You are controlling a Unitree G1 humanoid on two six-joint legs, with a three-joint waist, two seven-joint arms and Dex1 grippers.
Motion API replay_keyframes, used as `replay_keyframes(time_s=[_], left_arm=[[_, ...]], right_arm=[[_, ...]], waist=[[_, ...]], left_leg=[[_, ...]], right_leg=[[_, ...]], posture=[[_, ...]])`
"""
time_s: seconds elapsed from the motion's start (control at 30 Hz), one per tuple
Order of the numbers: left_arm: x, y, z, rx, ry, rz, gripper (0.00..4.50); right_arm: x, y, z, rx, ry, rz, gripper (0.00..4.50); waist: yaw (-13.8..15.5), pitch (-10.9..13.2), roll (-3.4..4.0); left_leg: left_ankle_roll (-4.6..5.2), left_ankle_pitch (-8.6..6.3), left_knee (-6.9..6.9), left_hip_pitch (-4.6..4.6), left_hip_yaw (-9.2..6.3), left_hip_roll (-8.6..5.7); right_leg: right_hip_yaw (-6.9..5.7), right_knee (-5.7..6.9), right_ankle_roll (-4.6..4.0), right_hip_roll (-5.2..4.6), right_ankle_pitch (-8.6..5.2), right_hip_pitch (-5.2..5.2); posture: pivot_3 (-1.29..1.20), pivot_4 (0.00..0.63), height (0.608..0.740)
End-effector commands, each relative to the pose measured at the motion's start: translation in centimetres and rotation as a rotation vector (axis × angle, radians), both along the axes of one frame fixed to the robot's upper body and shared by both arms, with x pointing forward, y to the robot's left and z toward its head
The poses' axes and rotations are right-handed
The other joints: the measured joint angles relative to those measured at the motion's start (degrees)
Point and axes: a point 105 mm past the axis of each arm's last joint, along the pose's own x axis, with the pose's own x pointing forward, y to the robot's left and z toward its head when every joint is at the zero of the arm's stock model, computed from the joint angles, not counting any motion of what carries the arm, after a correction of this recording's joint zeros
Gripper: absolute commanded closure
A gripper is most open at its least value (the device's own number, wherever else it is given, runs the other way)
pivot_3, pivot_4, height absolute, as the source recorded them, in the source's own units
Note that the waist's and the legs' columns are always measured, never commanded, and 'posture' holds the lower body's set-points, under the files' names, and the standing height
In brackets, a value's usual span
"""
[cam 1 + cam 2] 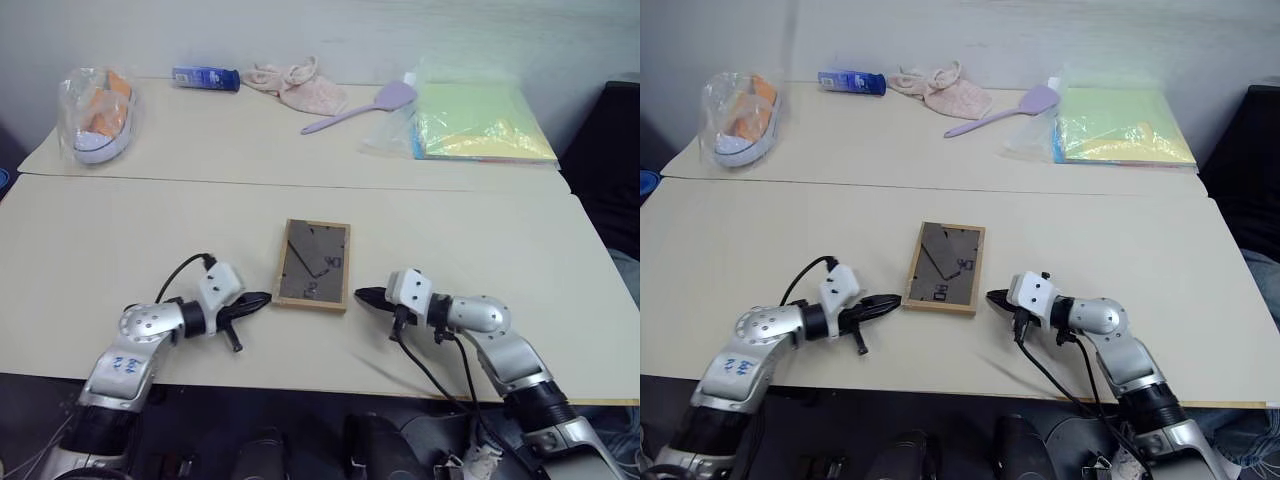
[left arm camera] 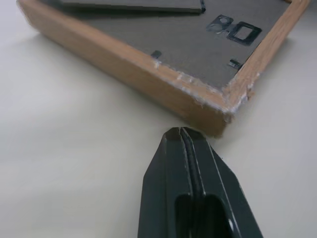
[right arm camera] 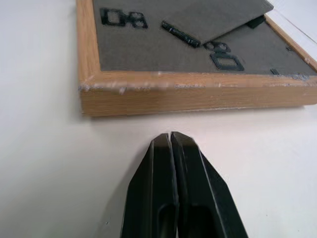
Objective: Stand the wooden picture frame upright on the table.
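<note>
2 pincers clenched empty, left pincer (image 1: 262, 298), right pincer (image 1: 362, 295), flanking wooden picture frame (image 1: 314, 264) lying grey-back-up on table (image 1: 120, 230)

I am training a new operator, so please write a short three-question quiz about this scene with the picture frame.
1. True or false: the wooden picture frame stands upright on the table.
2. Which side of the frame faces up?
A. dark grey back
B. picture side
3. Fill in: both the left end effector and the right end effector are ___, each beside a near corner of the frame, not holding it.

Key: 1 false, it lies flat; 2 A; 3 shut.
</note>
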Motion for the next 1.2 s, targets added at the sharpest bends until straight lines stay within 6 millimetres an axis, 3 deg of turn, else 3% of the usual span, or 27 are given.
replay_keyframes(time_s=[0.03,0.13,0.27,0.4,0.47,0.7,1.07,1.2], left_arm=[[-0.6,1.9,2.7,-0.237,0.199,0.106,3.62],[-1.9,1.9,3.1,-0.323,0.490,0.079,2.69],[-0.8,1.6,3.7,-0.367,0.782,0.127,1.46],[1.0,-0.3,4.4,-0.391,0.882,0.106,0.26],[2.2,-1.6,4.0,-0.375,0.914,0.115,0.26],[3.4,-4.0,3.2,-0.335,0.993,0.111,0.26],[3.8,-7.4,3.3,-0.390,1.057,0.025,0.26],[4.0,-7.5,3.3,-0.422,1.059,0.033,1.43]], right_arm=[[-0.5,-1.1,1.4,0.002,-0.010,0.018,4.50],[-0.7,-0.9,1.6,-0.005,-0.003,0.035,4.50],[-0.6,-0.3,1.4,-0.016,0.004,0.042,4.50],[-0.5,0.2,1.6,-0.021,0.000,0.048,4.50],[-0.4,0.7,1.8,-0.021,-0.004,0.051,4.50],[0.1,2.0,2.7,-0.022,-0.029,0.049,4.50],[-0.1,2.9,2.4,-0.028,-0.020,0.037,4.50],[-0.1,2.7,2.3,-0.030,-0.018,0.025,4.50]], waist=[[0.0,0.0,0.00],[0.0,0.0,0.00],[0.3,0.0,0.00],[0.2,0.0,-0.01],[0.2,0.0,-0.01],[0.1,0.0,-0.01],[1.7,0.0,-0.02],[1.5,0.0,-0.02]], left_leg=[[-0.01,0.00,0.00,0.00,-0.02,0.01],[-0.01,0.02,0.01,0.03,-0.08,0.01],[-0.01,0.03,0.01,0.02,-0.17,-0.07],[-0.01,0.03,0.03,-0.03,-0.20,-0.12],[-0.02,0.04,0.03,-0.03,-0.19,-0.12],[-0.18,0.13,0.08,-0.01,-0.17,-0.10],[-0.16,0.14,0.11,-0.01,-0.18,-0.17],[-0.16,0.15,0.12,-0.04,-0.18,-0.18]], right_leg=[[-0.01,-0.01,0.00,0.00,0.00,0.01],[-0.02,-0.03,0.00,0.00,0.00,0.05],[-0.02,-0.01,0.00,0.00,0.00,0.11],[-0.03,-0.01,0.00,0.04,0.00,0.08],[-0.04,-0.01,0.00,0.04,0.00,0.07],[-0.03,0.08,0.00,0.11,0.00,0.04],[-0.04,0.06,0.01,0.06,0.00,0.08],[-0.05,0.05,0.02,0.07,0.01,0.06]], posture=[[0.00,0.150,0.740],[0.00,0.150,0.740],[0.00,0.150,0.740],[0.00,0.150,0.740],[0.00,0.150,0.740],[0.00,0.150,0.740],[0.00,0.150,0.740],[0.00,0.150,0.740]])
